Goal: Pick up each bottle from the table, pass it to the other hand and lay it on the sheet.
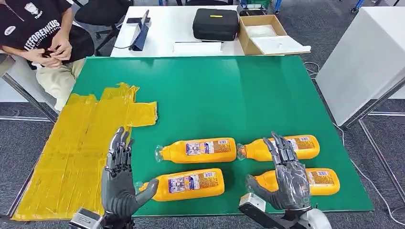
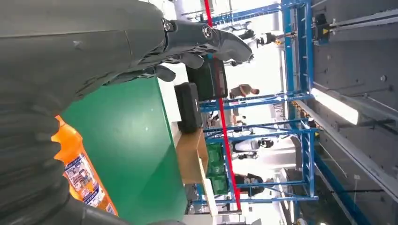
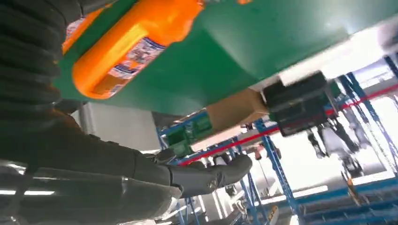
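Observation:
Several orange bottles lie on their sides on the green table (image 1: 215, 95): one at the near left (image 1: 186, 184), one behind it (image 1: 200, 150), one at the far right (image 1: 286, 147) and one at the near right (image 1: 322, 181). My left hand (image 1: 118, 174) is raised, open and empty, between the yellow sheet (image 1: 81, 143) and the near left bottle. My right hand (image 1: 285, 175) is raised and open in front of the near right bottle, partly hiding it. An orange bottle (image 2: 82, 173) shows by my left hand (image 2: 141, 42); another orange bottle (image 3: 126, 47) lies near my right hand (image 3: 155, 178).
A seated person (image 1: 43, 38) is at the far left corner. Behind the green table a white table (image 1: 167, 28) carries a black case (image 1: 216, 23), a cardboard box (image 1: 265, 33) and a tablet (image 1: 141, 29). A white cabinet (image 1: 367, 57) stands to the right.

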Robot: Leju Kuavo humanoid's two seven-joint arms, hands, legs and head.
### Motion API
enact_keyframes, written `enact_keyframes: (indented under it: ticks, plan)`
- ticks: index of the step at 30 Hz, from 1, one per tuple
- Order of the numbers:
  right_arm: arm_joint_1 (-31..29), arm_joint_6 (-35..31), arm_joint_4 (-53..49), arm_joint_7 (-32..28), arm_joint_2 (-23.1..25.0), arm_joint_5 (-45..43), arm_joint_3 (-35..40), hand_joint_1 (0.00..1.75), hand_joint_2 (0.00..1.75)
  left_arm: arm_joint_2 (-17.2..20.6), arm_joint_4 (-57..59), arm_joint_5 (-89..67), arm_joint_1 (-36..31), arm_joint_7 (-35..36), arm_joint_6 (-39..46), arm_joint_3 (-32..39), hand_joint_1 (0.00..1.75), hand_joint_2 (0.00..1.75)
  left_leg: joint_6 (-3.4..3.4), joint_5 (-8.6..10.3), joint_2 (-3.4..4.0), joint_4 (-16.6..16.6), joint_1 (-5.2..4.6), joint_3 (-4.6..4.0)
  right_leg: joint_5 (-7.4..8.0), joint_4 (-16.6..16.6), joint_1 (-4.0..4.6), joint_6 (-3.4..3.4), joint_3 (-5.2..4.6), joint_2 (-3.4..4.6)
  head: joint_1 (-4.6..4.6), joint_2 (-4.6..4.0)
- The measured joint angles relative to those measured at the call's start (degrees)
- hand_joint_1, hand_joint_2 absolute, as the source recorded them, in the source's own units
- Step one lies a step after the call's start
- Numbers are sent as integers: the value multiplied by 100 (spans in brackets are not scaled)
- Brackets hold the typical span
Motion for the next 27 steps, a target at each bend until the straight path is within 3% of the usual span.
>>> enact_keyframes:
  ticks: [3, 13, 19, 27]
  plan:
    - [100, 458, -165, 297, -331, 24, -196, 0, 175, -37, 104, 50, -107, 59, -131, 59, 0, 175, 3, -2, -4, 0, 0, -2, -3, 0, 0, 2, 1, -3, 4, 2]
    - [675, 1240, -581, 408, -1110, -452, -1040, 0, 175, -63, 492, 230, -352, 22, -225, 164, 0, 175, 10, -8, -2, 0, -2, -5, -3, -1, 0, 3, 1, -2, 2, 0]
    - [757, 1860, -579, 319, -1375, -754, -1683, 0, 175, -72, 629, 323, -455, 22, -260, 175, 0, 175, 12, -9, 1, 1, -4, -1, -3, -1, -1, 3, 1, 1, 4, 0]
    - [840, 1936, -533, 264, -1442, -741, -2070, 0, 175, -72, 752, 396, -498, 15, -264, 192, 0, 175, 11, -9, 2, 0, -3, -1, -3, -1, 0, 3, 0, 1, 0, 0]
